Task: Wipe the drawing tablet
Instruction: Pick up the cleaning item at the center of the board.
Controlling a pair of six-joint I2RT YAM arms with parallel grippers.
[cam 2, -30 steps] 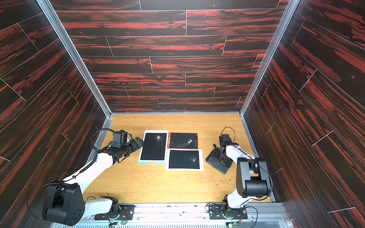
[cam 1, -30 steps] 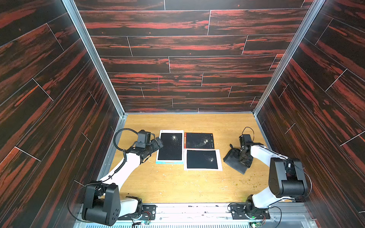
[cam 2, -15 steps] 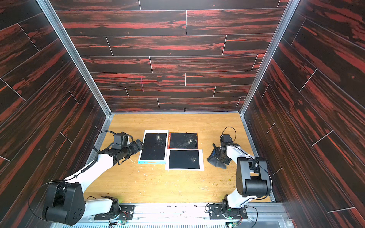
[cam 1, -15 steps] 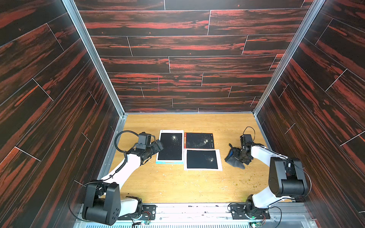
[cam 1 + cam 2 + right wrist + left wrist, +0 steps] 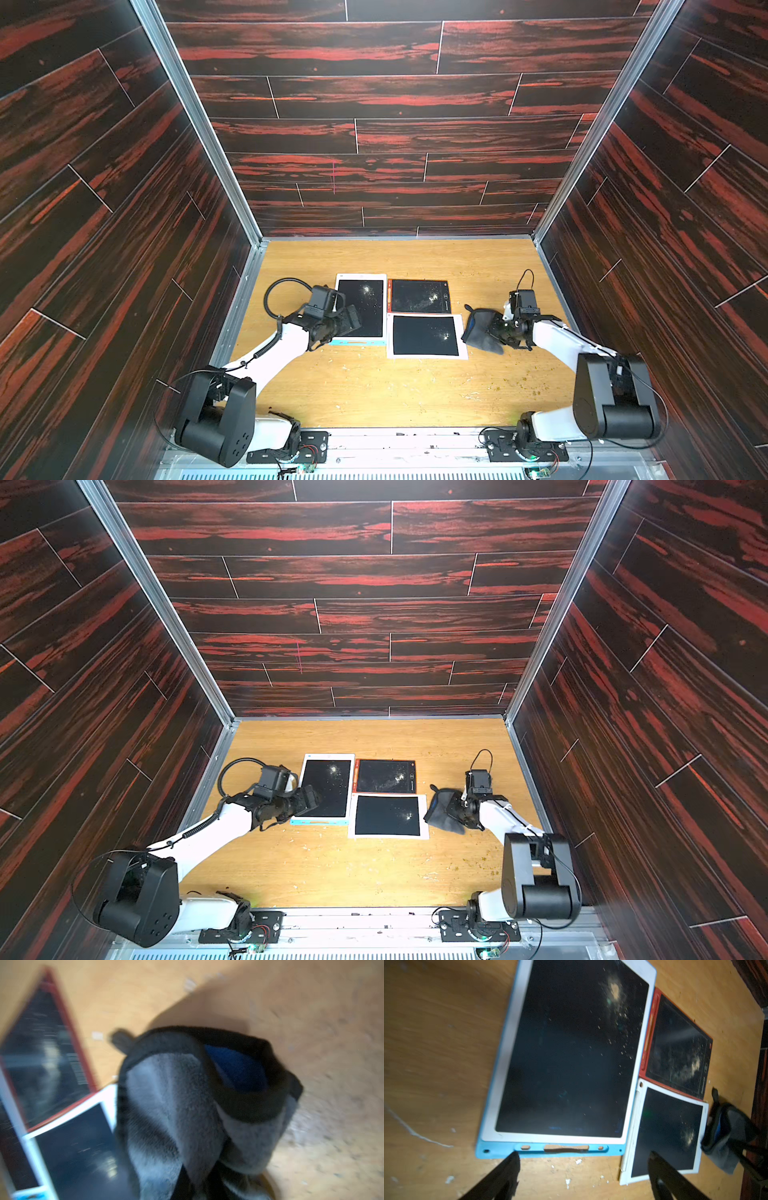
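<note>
Woodgrain table [image 5: 374, 386], glossy tablets [image 5: 365, 299], fuzzy cloth [image 5: 480, 332].

Right hand [image 5: 500, 328], open before, now pinched on the once-flat, now bunched cloth [image 5: 478, 332].

A light, wood-grain desk [image 5: 374, 386] fills the floor of the booth. Dark wall panels [image 5: 374, 95] with a red-and-black wood pattern enclose it on three sides, and two silver metal corner posts [image 5: 200, 124] [image 5: 601, 124] rise where they meet. Small greenish-brown crumbs [image 5: 536, 390] lie scattered on the desk's near right part. The left wrist view shows white flakes [image 5: 568, 1181] and a thin pale scratch [image 5: 415, 1134] on the wood. A silver metal rail [image 5: 415, 449] runs along the near edge.
</note>
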